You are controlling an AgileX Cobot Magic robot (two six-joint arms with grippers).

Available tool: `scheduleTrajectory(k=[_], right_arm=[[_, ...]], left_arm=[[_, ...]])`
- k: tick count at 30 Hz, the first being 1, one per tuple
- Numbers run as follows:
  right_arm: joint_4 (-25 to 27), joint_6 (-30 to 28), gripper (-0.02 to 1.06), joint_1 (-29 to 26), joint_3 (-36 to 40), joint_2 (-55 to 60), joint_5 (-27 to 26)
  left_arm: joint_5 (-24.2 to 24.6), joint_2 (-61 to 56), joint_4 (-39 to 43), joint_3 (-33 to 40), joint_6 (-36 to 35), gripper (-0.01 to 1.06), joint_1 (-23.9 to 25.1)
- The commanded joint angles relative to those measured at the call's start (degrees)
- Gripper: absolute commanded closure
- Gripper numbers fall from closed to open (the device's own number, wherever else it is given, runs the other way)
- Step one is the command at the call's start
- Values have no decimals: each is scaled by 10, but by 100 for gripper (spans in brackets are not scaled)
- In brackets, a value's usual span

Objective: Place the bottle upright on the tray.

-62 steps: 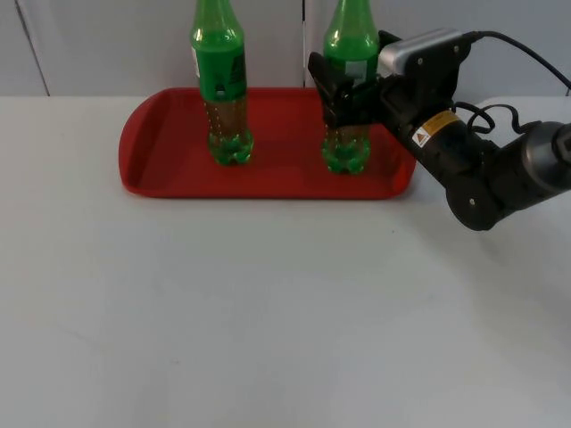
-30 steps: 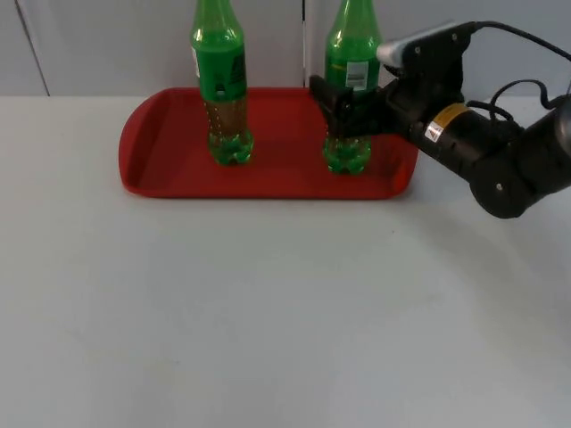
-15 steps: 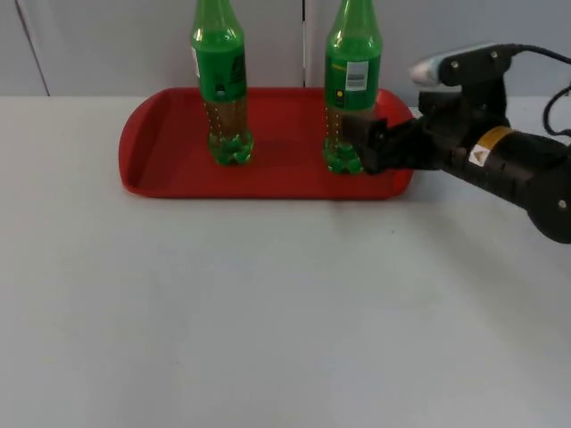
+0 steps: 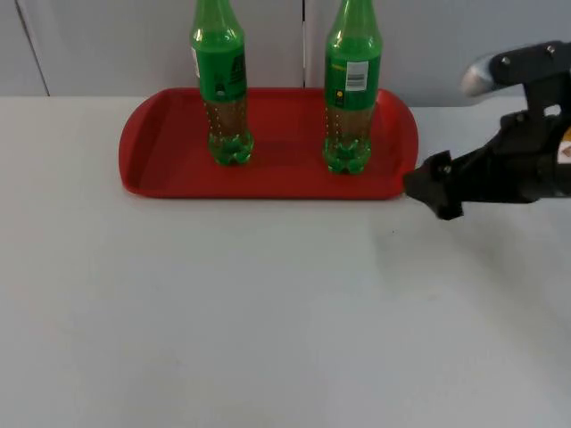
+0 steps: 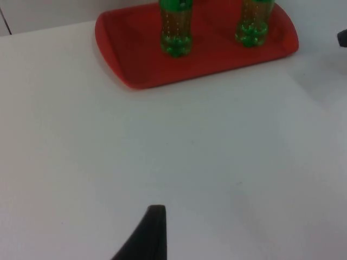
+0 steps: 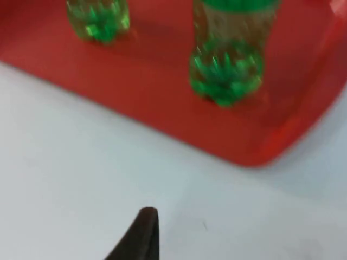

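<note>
Two green bottles are standing upright on the red tray point(image 4: 143, 160), which is sitting at the table's point(image 4: 268, 312) far edge by the grey wall point(image 4: 107, 45).

The right bottle point(image 4: 351, 85) is standing near the tray's right end, closer to its near rim than its far one, base flat on the tray floor, white label facing the top camera. The left bottle point(image 4: 219, 85) is standing left of centre, well apart from it. Both are reaching above the top view's frame, so I can't see the caps.

My right gripper point(image 4: 435, 189) is hovering just off the tray's right end near its front corner, over bare table, pointing at the tray. Nothing is in it; it's clear of the right bottle and, as far as I can tell, not touching the tray rim. Whether my fingers are spread or closed I can't tell from these views. In the right wrist view I'm looking at the right bottle's lobed base and the tray's near rim just beyond my fingertip point(image 6: 142, 233).

My left arm is waiting: one fingertip point(image 5: 149, 234) is showing over bare table well short of the tray, holding nothing, finger state not readable there either.
</note>
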Motion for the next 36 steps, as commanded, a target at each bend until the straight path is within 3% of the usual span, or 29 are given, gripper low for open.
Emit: scheduleTrajectory(k=[1,2,6,16,20,31,35,36], right_arm=[[1,-5,-1,2,5,-71,114],[1,-5,-1,2,5,-71,114],[1,-2,-1,2,5,-173,197],[1,-2,-1,2,5,-350,288],[1,-2,-1,2,5,-432,367],[3,-2,-1,2,5,-565,510],[3,-4,-1,2,5,-633,620],[3,-4,-1,2,5,-633,620]], left_arm=[[1,-2,0,2,-2,0,-4],[1,-2,0,2,-2,0,-4],[1,-2,0,2,-2,0,-4],[1,-2,0,2,-2,0,-4],[1,-2,0,2,-2,0,-4],[1,-2,0,2,-2,0,-4],[1,-2,0,2,-2,0,-4],[1,-2,0,2,-2,0,-4]])
